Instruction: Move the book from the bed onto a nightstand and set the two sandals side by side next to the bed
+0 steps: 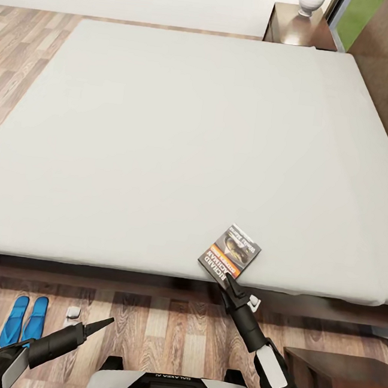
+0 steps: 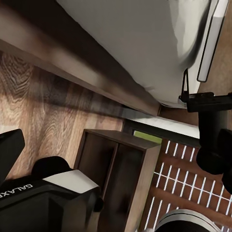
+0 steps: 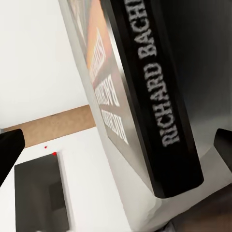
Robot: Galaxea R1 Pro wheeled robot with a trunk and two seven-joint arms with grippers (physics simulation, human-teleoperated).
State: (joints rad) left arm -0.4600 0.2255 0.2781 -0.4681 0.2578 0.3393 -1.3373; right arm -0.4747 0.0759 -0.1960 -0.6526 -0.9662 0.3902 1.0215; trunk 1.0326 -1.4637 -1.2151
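Head view: book point(image 1: 230, 258) lying flat at near edge of bed point(image 1: 163, 142), right gripper point(image 1: 230, 281) reaching its spine, fingers spread either side, not yet clamping. Judging: slide fingers deeper, close squarely across spine before lifting. Left gripper point(image 1: 106, 322) hanging over floor, fingers apart. Sandals point(image 1: 24, 319) sitting paired beside bed. Nightstand point(image 1: 297, 26) waiting far across mattress, white lamp on top.

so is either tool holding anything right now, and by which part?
Nothing is held. The right tool is open at the book's near edge, by the spine; left tool is empty.
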